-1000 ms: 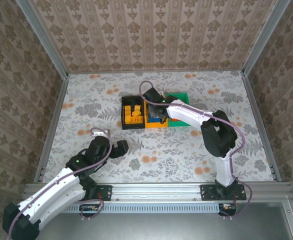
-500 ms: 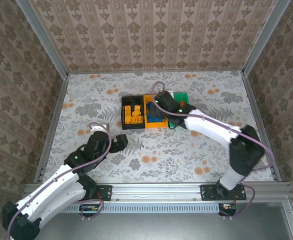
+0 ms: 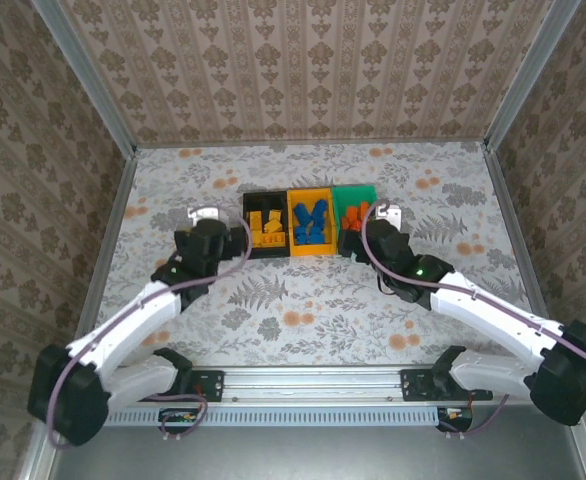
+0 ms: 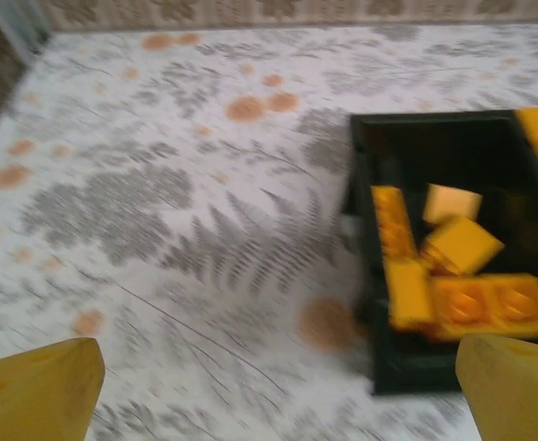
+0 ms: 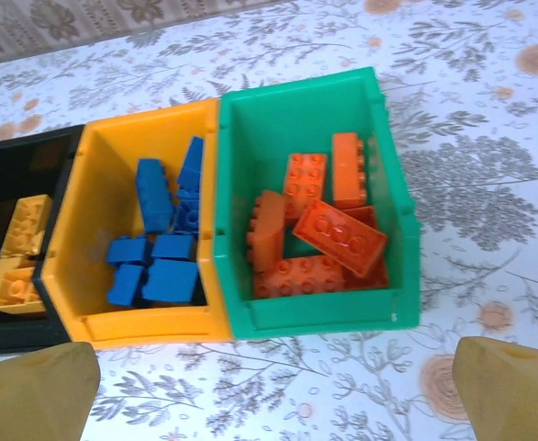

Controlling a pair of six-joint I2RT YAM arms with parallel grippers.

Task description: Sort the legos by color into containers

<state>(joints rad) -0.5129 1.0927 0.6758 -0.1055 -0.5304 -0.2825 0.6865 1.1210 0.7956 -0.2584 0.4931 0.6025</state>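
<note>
**Status:** sorting was judged finished, each colour being lodged in its own bin. Only a withdrawal clear of the bin walls was judged to be called for next.

1. Flat table under a matt floral-printed sheet [image 3: 303, 290], spread beneath both pairs of jaws.
2. Row of three joined, glossy, rectangular plastic bins, set just ahead of the jaws: black bin [image 4: 407, 372], orange-yellow bin [image 5: 140, 326], green bin [image 5: 315, 317].
3. Left gripper [image 4: 278, 386] and right gripper [image 5: 274, 390], yellow-tipped: jaws were spread wide, with nothing grasped.
4. Small, hard, studded plastic bricks:
   - yellow-orange bricks [image 4: 462, 276] were held in the black bin, ahead-right of the left jaws.
   - blue bricks [image 5: 159, 248] were held in the orange-yellow bin and red-orange bricks [image 5: 324, 230] in the green bin, both ahead of the right jaws.
</note>
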